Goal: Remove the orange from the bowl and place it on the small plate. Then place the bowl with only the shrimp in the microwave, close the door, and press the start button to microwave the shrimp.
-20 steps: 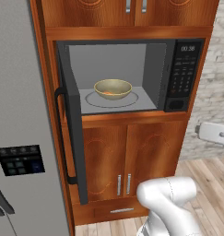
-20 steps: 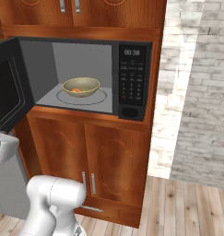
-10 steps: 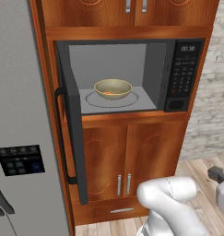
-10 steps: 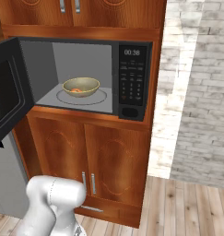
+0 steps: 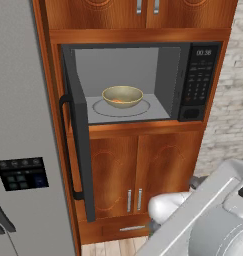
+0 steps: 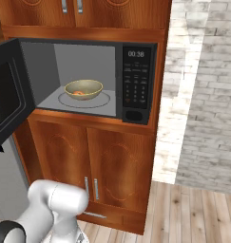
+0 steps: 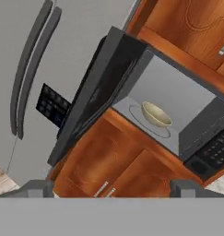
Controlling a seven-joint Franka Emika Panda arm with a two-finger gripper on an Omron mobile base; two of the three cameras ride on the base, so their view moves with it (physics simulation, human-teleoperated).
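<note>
While the bowl (image 5: 122, 96) sits unmoved on the turntable inside the microwave (image 5: 160, 75), the arm (image 5: 208, 215) has changed. A second ago its hand was up at the right edge of the left base view, half a second ago it was lower, and now the arm bulks across the lower right corner. Read: it's backing out and down after the drop-off.

- End effector (image 7: 112, 188): fingertips wide apart, nothing between them, well clear of the microwave. The hand view looks down into the open cavity at a tilt.
- Bowl contents: a small orange-pink speck, likely the shrimp (image 6: 78, 93). Too small to confirm it's alone in there.
- Task state, my guess: the bowl-in-microwave step is done. Door close is next, then start.

Surroundings:
- Door (image 5: 78, 145) is swung fully out toward the base, hinged on the fridge side, with its handle (image 5: 66, 145) on the outer face.
- Fridge (image 5: 23, 100) stands just beside the hinge, so there's little room to get behind the door. A push has to come from the outer face near the free edge.
- Control panel (image 5: 199, 75) is right of the cavity. Can't tell which key is start.
- Cabinet doors (image 5: 138, 170) below are shut and not in the way.

Main risk is the arm's own elbow crowding the door's swing.
</note>
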